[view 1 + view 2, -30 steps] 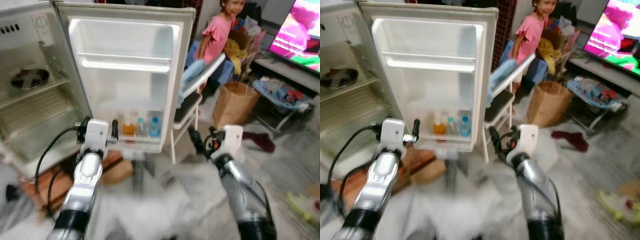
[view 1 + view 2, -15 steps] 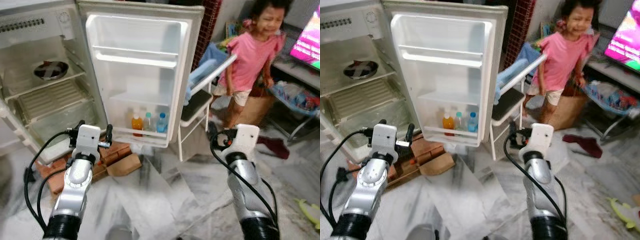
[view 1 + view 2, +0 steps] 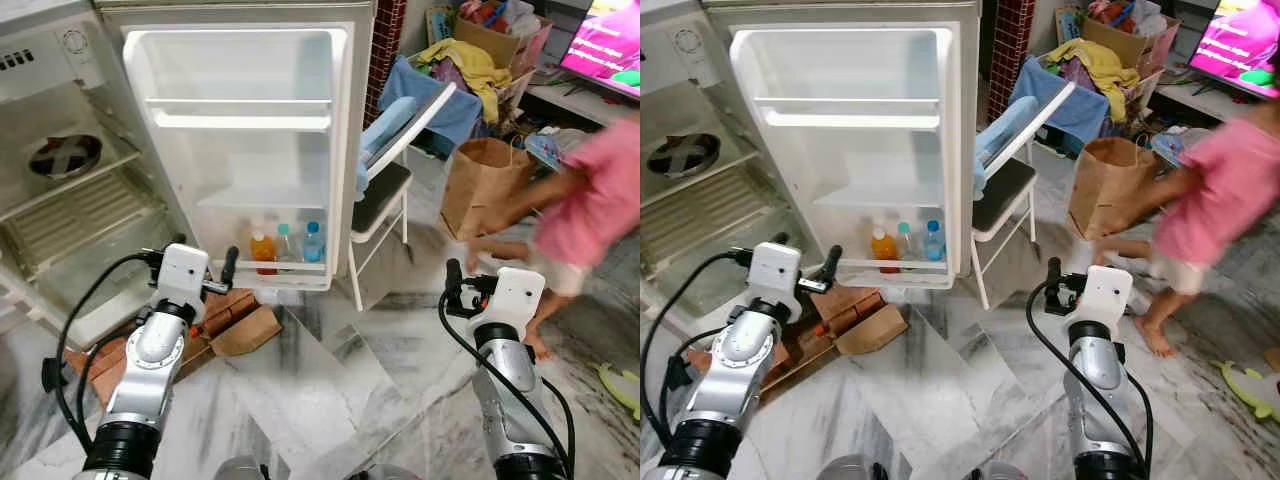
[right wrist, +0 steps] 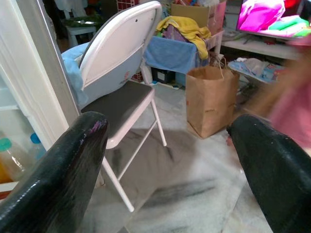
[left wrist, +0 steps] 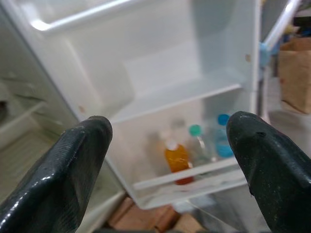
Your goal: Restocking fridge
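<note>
The fridge stands open, its white door point(image 3: 240, 150) swung towards me. On the door's bottom shelf stand an orange juice bottle point(image 5: 177, 160), a clear bottle with a green cap point(image 5: 195, 131) and a blue-capped bottle point(image 5: 222, 141). My left gripper point(image 3: 205, 256) is open and empty, held low in front of that shelf and well short of it. Over the marble floor to the right, my right gripper point(image 3: 468, 285) is open and empty too, and its wrist view looks at a folding chair point(image 4: 121, 63).
A person in pink point(image 3: 590, 210), blurred, is close on my right. A brown paper bag point(image 3: 480, 185) stands behind the chair point(image 3: 385, 190). Bricks and cardboard point(image 3: 235, 320) lie at the fridge's foot. A bowl point(image 3: 62, 155) sits on a fridge shelf.
The camera has shifted. The person has moved from beside the chair to the near right. Both grippers stay open and empty in front of me.
</note>
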### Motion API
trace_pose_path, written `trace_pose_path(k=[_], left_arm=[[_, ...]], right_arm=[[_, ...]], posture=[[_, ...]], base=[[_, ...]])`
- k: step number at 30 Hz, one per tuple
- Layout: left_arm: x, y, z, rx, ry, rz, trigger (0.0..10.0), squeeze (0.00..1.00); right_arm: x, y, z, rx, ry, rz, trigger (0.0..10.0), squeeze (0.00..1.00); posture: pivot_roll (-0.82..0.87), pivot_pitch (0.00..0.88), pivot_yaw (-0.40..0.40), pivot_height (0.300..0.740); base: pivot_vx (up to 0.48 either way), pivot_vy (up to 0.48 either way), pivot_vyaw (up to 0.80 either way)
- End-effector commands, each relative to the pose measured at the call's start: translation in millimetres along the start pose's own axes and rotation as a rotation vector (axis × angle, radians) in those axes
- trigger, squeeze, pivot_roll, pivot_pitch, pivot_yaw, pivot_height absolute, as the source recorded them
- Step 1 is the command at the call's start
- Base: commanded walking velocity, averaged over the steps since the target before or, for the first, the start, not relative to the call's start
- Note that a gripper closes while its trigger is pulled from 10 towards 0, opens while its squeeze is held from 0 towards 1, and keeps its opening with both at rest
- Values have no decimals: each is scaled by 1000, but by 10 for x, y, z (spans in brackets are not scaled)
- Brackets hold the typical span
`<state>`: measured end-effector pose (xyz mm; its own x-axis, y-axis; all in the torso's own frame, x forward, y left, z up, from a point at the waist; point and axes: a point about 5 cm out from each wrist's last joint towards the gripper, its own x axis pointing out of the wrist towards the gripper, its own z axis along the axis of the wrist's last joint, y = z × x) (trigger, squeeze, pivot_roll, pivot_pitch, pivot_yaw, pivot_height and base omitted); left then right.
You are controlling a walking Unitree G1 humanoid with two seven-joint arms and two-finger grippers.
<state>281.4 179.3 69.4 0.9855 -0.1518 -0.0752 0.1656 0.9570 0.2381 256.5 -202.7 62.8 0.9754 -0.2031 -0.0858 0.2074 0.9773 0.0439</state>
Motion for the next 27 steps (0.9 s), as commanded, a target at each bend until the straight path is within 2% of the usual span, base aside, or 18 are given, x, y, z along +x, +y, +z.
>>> trace_pose_path(k=[1,5,11,17,27], left_arm=[[-48,-17,-45,-7,20,-17,10000,0],[-83,-76,-93,-19,31,-29,10000,0],[-48,-19,-66,-29,20,15,10000,0],[-24,-4,-30,-35,6,30,10000,0],[-23,-15,-28,-34,3,43,10000,0]], right_arm=[[-26,-26,25,15,-16,-15,10000,0],[-57,21,-41,6,10,10,10000,0],[28,136,61,-22,-29,90,10000,0],[99,175,123,-20,-42,113,10000,0],[84,179,125,-16,-47,122,10000,0]], posture=[[-79,0,18,740],[-71,0,4,740],[-51,0,-29,740],[-43,0,-43,740],[-50,0,-43,740]], base=[[0,0,0],[0,-152,0],[40,-338,0],[318,-324,458],[461,0,0]])
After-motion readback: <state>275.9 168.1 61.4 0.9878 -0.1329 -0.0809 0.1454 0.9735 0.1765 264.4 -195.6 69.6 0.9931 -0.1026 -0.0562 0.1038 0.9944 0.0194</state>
